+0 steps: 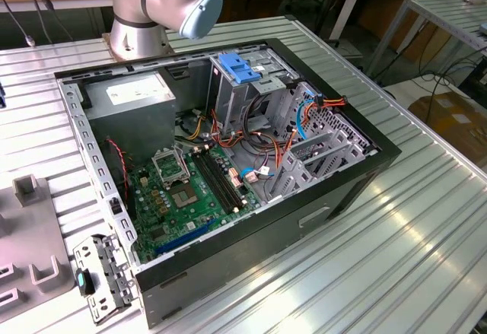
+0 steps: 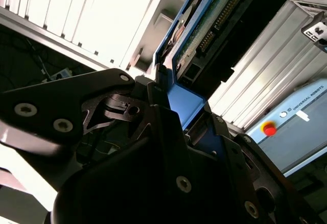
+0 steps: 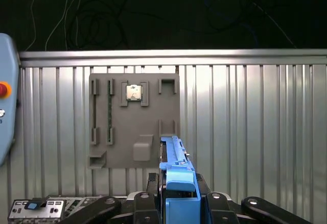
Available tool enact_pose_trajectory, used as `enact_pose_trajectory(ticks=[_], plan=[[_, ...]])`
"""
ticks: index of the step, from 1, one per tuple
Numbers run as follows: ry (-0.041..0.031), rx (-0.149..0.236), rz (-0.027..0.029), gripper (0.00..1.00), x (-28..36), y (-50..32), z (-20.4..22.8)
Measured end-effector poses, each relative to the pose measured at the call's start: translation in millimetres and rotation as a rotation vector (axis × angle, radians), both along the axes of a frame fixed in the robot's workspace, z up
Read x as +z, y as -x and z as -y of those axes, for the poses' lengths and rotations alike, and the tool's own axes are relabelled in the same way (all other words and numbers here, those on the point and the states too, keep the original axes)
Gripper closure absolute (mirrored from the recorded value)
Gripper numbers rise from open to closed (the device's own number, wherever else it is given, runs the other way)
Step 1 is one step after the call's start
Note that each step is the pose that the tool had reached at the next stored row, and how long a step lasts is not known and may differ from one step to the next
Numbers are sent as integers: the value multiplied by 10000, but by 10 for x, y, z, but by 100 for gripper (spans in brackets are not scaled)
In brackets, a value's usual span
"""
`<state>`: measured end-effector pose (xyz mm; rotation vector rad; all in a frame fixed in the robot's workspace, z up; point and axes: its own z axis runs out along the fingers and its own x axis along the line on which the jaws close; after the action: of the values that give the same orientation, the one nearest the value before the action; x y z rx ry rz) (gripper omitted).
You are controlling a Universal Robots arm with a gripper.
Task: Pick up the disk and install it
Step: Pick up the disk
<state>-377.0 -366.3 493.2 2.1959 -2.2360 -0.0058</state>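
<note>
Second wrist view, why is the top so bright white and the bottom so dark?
In the second wrist view, light glares off the ribbed metal table, washing it white, while the gripper, holding the disk, is black and shaded close to the camera. In the exterior view the same table shows only soft shiny stripes.

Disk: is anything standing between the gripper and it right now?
Nothing visible. In both wrist views the gripper is shut on the disk, with its blue side rail clamped between the fingers.
</note>
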Motion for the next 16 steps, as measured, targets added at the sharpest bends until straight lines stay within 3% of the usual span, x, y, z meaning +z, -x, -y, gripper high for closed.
enact_pose_trajectory(ticks=[16], plan=[[0, 0, -45, 63, 0, -240, 22]])
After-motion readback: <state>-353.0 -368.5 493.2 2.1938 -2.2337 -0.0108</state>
